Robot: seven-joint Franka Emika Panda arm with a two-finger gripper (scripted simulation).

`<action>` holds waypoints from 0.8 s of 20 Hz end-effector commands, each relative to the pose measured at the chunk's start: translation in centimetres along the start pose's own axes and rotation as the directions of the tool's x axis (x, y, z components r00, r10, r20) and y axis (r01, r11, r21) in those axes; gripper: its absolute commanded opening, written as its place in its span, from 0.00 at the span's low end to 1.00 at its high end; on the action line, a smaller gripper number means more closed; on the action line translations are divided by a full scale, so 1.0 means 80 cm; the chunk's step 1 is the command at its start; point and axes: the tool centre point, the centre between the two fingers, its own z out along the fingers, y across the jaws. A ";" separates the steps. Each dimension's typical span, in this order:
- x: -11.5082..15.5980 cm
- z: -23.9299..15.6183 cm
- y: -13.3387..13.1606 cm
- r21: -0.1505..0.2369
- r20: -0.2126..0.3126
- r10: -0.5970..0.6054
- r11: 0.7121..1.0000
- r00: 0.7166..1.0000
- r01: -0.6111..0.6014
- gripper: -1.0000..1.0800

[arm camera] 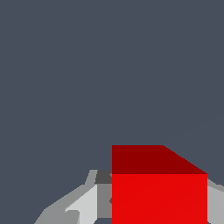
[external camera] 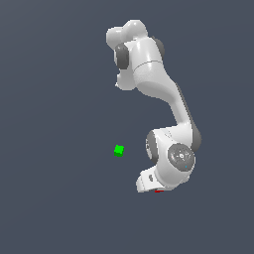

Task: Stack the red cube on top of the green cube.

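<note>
Across the exterior view, from its left to its right, you have:

Open ground: a plain dark grey-blue surface with no visible edge or border, filling the whole left part of the view and all sides of the items below.

Green cube (external camera: 118, 150): tiny, bright, plain, sitting alone near the centre with free room all round it. It lies to the exterior view's left of the arm's wrist, apart from it and touching nothing.

Red cube (external camera: 159, 190): you see only a thin red sliver under the white hand, well apart from the green one. In the wrist view it (arm camera: 159, 192) looms large, a bright front face and a darker face above, flat and unmarked.

Gripper (arm camera: 148, 205): grey fingers (arm camera: 83, 205) flank the red block on either side, jaws closed in against it as far as you can see; lifted or resting, you cannot tell.

Arm (external camera: 163, 94): white, jointed, bent down from above.
</note>
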 end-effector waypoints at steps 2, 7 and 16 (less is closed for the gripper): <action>0.000 -0.001 0.000 0.000 -0.001 0.000 1.000 1.000 0.000 0.00; 0.000 -0.002 0.000 0.000 0.000 0.000 1.000 1.000 0.000 0.00; -0.001 -0.051 0.000 0.000 0.000 0.000 1.000 1.000 0.000 0.00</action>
